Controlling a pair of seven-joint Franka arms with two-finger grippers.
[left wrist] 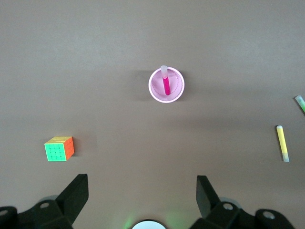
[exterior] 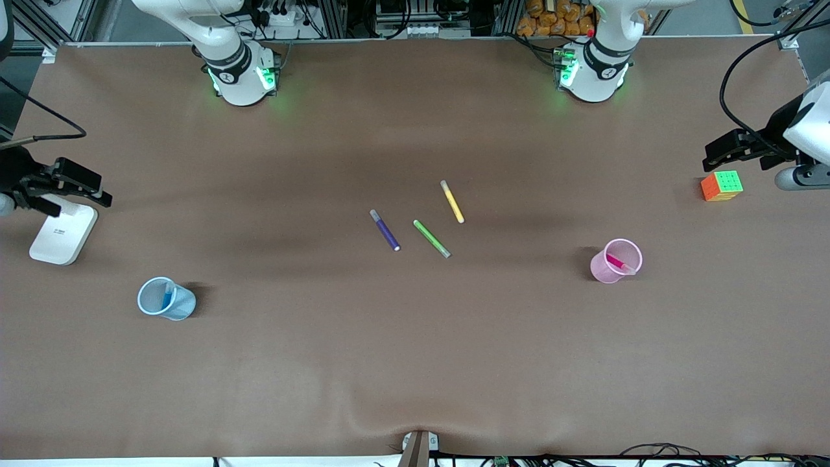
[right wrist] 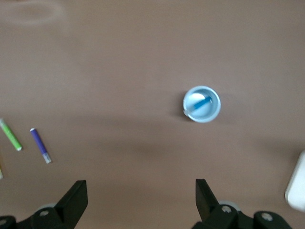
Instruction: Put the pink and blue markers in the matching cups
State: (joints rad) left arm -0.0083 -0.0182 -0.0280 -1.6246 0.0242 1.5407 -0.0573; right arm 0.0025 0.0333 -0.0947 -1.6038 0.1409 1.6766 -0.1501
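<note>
The pale pink cup [exterior: 600, 267] stands toward the left arm's end of the table, with the pink marker [exterior: 619, 264] inside it, leaning on the rim. The left wrist view shows this cup [left wrist: 153, 88] and marker [left wrist: 166, 85] too. The light blue cup [exterior: 185, 303] stands toward the right arm's end with the blue marker [exterior: 168, 297] inside; both also show in the right wrist view, the cup [right wrist: 214, 110] and the marker [right wrist: 202, 102]. My left gripper [exterior: 713, 155] [left wrist: 142, 191] is open and empty, up at its end of the table. My right gripper [exterior: 97, 189] [right wrist: 140, 193] is open and empty at its end.
A purple marker [exterior: 385, 230], a green marker [exterior: 431, 238] and a yellow marker [exterior: 452, 202] lie mid-table. A colourful cube [exterior: 721, 185] sits by the left gripper. A white flat device [exterior: 63, 232] lies by the right gripper.
</note>
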